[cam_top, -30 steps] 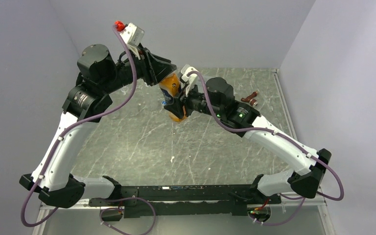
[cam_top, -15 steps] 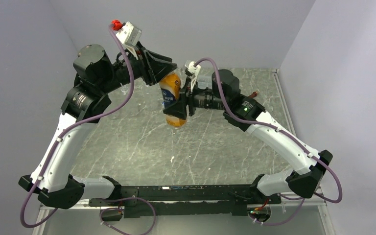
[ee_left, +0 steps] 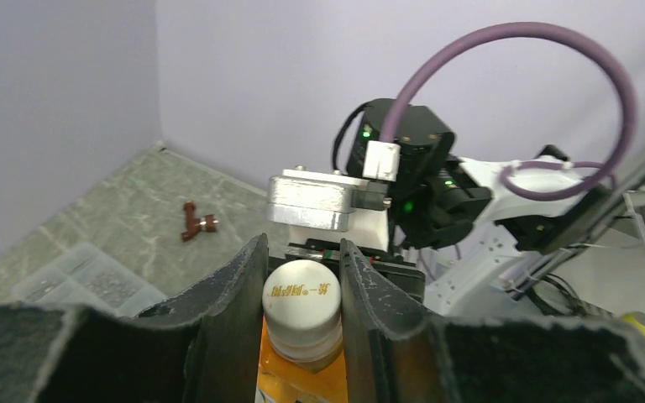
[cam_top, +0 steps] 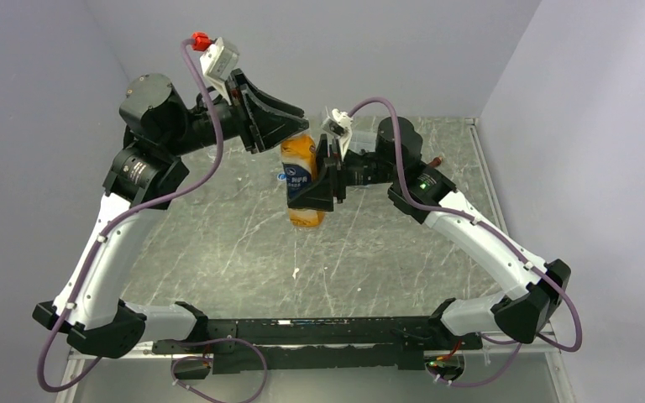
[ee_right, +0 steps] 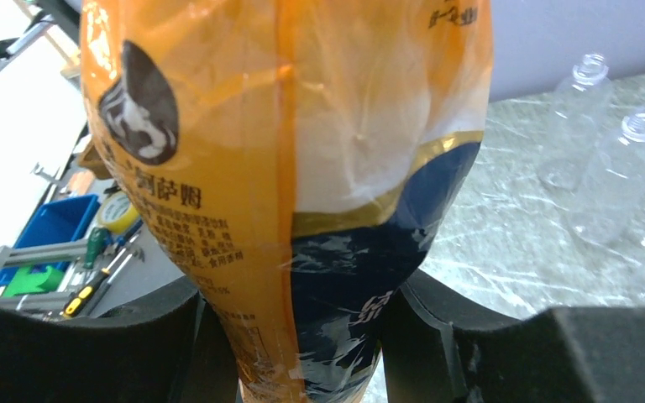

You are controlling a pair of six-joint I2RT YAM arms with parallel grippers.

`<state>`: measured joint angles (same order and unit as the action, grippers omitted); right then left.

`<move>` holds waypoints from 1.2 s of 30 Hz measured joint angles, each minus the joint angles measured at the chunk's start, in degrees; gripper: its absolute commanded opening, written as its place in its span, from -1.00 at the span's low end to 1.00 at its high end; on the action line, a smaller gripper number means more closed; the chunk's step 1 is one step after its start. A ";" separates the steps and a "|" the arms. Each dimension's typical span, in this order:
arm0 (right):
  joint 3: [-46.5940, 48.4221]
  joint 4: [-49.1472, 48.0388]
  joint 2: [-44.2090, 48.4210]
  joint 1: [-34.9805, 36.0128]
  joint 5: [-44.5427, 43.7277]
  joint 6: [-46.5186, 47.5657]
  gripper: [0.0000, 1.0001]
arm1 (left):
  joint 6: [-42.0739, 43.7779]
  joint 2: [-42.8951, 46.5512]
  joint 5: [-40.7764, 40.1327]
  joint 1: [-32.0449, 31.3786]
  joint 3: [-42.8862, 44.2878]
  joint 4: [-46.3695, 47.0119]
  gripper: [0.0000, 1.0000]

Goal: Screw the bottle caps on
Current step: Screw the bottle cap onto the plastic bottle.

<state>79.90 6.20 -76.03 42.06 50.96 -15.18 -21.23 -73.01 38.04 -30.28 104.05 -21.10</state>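
The bottle (cam_top: 301, 180) hangs in the air above the tabletop (cam_top: 218, 243), between the two arms, neck up. The right gripper (cam_top: 312, 195) is clamped across its lower body, on the dark blue band. The left gripper (ee_left: 302, 245) comes in from the side with its fingers closed against both sides of the cap (ee_left: 301, 295), which sits on the neck.

It looks light and thin-walled, so a hard squeeze would probably dent it. The label film is glossy and wrinkled and likely slippery, so the bottle could spin in the grip while the cap is twisted. The narrow waist where the right gripper sits seems the best hold: the pads wrap it there. The cap is small and stiff, best pinched by its rim.

The bottle is orange with a loose shrink sleeve, a gold line over the blue band, dark print and a seam down the side. The cap looks pale, with small print on top. Two clear bottles (ee_right: 613, 168) stand uncapped on the tabletop behind.
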 measured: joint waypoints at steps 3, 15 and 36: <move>-0.52 -2.51 0.15 -0.11 3.06 -0.44 -1.00 | -2.64 -0.02 3.63 0.59 -0.02 1.81 -1.00; -0.59 -6.54 0.15 -0.20 13.68 -0.50 -1.00 | -9.77 0.00 16.22 1.62 -0.22 7.85 -1.00; -0.31 -3.89 -1.53 -0.02 10.60 3.74 -1.00 | -1.29 -1.16 15.67 2.27 2.99 -1.57 -1.00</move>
<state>79.59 2.31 -77.56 42.04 61.56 -11.44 -22.52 -74.17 53.71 -28.01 107.04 -22.68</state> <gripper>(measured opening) 0.524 0.368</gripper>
